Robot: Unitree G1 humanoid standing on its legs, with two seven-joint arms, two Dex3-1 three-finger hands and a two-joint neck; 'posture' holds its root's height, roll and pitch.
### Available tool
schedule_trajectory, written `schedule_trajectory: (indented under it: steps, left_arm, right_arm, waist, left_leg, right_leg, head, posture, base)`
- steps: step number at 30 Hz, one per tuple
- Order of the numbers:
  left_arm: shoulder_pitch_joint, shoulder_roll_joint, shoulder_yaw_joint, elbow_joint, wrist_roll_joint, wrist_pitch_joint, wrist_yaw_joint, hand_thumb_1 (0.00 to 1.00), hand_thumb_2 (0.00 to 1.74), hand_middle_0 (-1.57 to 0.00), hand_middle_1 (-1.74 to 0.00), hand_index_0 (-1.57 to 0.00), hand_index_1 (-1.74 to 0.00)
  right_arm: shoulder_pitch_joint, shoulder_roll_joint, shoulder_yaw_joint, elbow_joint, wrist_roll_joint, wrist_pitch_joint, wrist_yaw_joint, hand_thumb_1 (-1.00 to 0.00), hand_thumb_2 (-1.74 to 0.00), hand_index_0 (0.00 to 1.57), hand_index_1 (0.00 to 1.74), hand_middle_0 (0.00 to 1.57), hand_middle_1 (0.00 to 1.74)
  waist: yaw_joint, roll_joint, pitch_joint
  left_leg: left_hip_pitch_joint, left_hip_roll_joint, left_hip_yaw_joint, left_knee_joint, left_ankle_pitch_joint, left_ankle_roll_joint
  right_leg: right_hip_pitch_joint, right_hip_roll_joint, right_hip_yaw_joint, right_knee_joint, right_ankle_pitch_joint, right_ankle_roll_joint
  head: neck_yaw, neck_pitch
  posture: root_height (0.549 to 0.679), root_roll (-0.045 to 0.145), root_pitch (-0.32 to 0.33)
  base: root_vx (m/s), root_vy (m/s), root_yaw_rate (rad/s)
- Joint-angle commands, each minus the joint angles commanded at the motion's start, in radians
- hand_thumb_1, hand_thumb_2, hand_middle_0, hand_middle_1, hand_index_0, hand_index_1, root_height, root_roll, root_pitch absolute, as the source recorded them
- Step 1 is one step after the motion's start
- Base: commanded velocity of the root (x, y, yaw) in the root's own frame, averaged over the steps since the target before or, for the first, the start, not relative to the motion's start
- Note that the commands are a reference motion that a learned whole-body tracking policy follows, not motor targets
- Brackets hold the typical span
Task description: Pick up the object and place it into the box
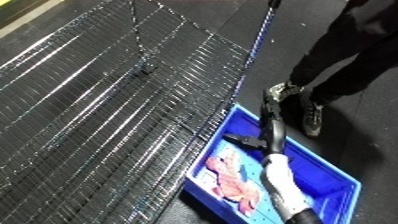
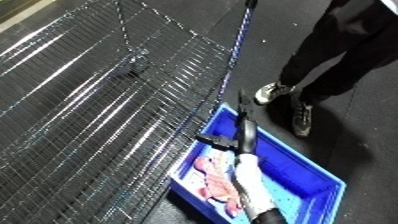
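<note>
A blue bin [image 1: 338, 176] sits on the dark floor at the lower right, beside the wire rack. A pink, plush-like object with limbs lies in its left half. My right forearm, white, reaches up from the bottom edge over the bin. Its black right hand [image 1: 274, 132] hangs above the bin's far end, fingers stretched out straight and the thumb sticking out to the left. Nothing shows between the fingers and thumb. The pink object lies apart from the hand, nearer to me. My left hand is out of sight.
A large wire-mesh rack surface [image 1: 107, 100] fills the left and middle of the view, its edge running diagonally just left of the bin. A thin blue pole [image 1: 258, 39] follows that edge. Dark floor [image 1: 373, 150] lies right of the bin.
</note>
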Motion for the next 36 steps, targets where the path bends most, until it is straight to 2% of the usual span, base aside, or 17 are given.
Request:
schedule_trajectory:
  steps: [5,12,17,20,23,26,31,36]
  left_arm:
    - [0.017,-0.001,0.006,-0.006,0.006,0.016,-0.003,1.0,1.74,-1.57,-1.74,-1.57,-1.74]
    - [0.012,0.005,0.007,-0.016,-0.001,0.033,-0.009,1.0,1.74,-1.57,-1.74,-1.57,-1.74]
    - [0.004,0.013,0.006,-0.022,-0.001,0.042,-0.012,1.0,1.74,-1.57,-1.74,-1.57,-1.74]
    - [-0.002,0.015,0.007,-0.016,0.003,0.045,-0.011,1.0,1.74,-1.57,-1.74,-1.57,-1.74]
    - [-0.013,0.013,0.004,-0.008,0.008,0.043,-0.003,1.0,1.74,-1.57,-1.74,-1.57,-1.74]
    - [-0.026,0.01,0.002,-0.01,0.018,0.037,0.008,1.0,1.74,-1.57,-1.74,-1.57,-1.74]
    - [-0.041,-0.01,-0.003,-0.014,0.014,0.033,0.029,1.0,1.74,-1.57,-1.74,-1.57,-1.74]
    - [-0.062,-0.049,-0.014,0.016,-0.066,0.02,0.057,1.0,1.74,-1.57,-1.74,-1.57,-1.74]
  right_arm:
    - [0.023,0.025,0.05,-0.191,-0.082,0.03,0.025,0.0,0.0,0.0,0.0,0.0,0.0]
    - [0.038,0.032,0.152,-0.307,-0.127,0.075,0.115,0.0,0.0,0.0,0.0,0.0,0.0]
    - [0.028,0.031,0.233,-0.313,-0.138,0.099,0.166,0.0,0.0,0.0,0.0,0.0,0.0]
    - [0.013,0.034,0.292,-0.302,-0.143,0.113,0.194,0.0,0.0,0.0,0.0,0.0,0.0]
    - [-0.008,0.039,0.366,-0.29,-0.15,0.126,0.225,0.0,0.0,0.0,0.0,0.0,0.0]
    - [-0.036,0.043,0.439,-0.278,-0.158,0.132,0.245,0.0,0.0,0.0,0.0,0.0,0.0]
    - [-0.083,0.057,0.527,-0.25,-0.187,0.143,0.25,0.0,0.0,0.0,0.0,0.0,0.0]
    - [-0.139,0.081,0.595,-0.212,-0.191,0.152,0.235,0.0,0.0,0.0,0.0,0.0,0.0]
  waist:
    - [0.012,-0.022,0.008]
    - [0.035,-0.06,0.004]
    - [0.059,-0.081,0.001]
    - [0.078,-0.093,0.0]
    - [0.1,-0.106,-0.001]
    - [0.121,-0.12,-0.004]
    - [0.154,-0.139,-0.006]
    - [0.186,-0.155,-0.003]
  left_leg:
    - [-0.008,0.009,-0.005,0.011,0.0,0.0003]
    - [-0.019,0.021,-0.018,0.021,0.003,-0.0008]
    - [-0.024,0.025,-0.029,0.02,0.009,-0.0024]
    - [-0.026,0.025,-0.037,0.018,0.013,-0.0025]
    - [-0.027,0.025,-0.046,0.013,0.019,-0.0033]
    - [-0.028,0.027,-0.055,0.005,0.025,-0.0045]
    - [-0.029,0.027,-0.07,0.003,0.027,-0.0044]
    - [-0.035,0.023,-0.087,0.014,0.023,-0.0031]
  right_leg:
    - [-0.001,0.0074,0.0,0.007,-0.002,-0.0024]
    - [0.006,0.0187,-0.006,0.009,-0.005,-0.0042]
    - [0.013,0.0244,-0.013,0.008,-0.006,-0.0037]
    - [0.019,0.0268,-0.018,0.008,-0.008,-0.0037]
    - [0.025,0.0272,-0.027,0.008,-0.01,-0.0043]
    - [0.031,0.0265,-0.039,0.007,-0.01,-0.0047]
    - [0.041,0.0263,-0.056,0.01,-0.012,-0.0069]
    - [0.048,0.0269,-0.07,0.021,-0.023,-0.0092]
  head:
    - [-0.061,-0.006]
    - [-0.159,-0.028]
    - [-0.269,-0.045]
    - [-0.383,-0.053]
    - [-0.505,-0.053]
    - [-0.606,-0.085]
    - [-0.731,-0.123]
    - [-0.868,-0.164]
  posture:
    - [0.649,0.095,-0.118]
    - [0.648,0.084,-0.124]
    - [0.647,0.075,-0.129]
    - [0.646,0.07,-0.133]
    - [0.646,0.067,-0.135]
    - [0.647,0.063,-0.135]
    - [0.647,0.06,-0.14]
    - [0.646,0.056,-0.143]
  base:
    - [-0.013,-0.01,0.031]
    - [-0.007,-0.014,0.063]
    - [-0.007,-0.011,0.114]
    - [-0.001,-0.01,0.103]
    - [0.005,-0.008,0.126]
    - [0.003,-0.013,0.14]
    - [0.004,-0.019,0.115]
    - [0.007,-0.001,0.102]
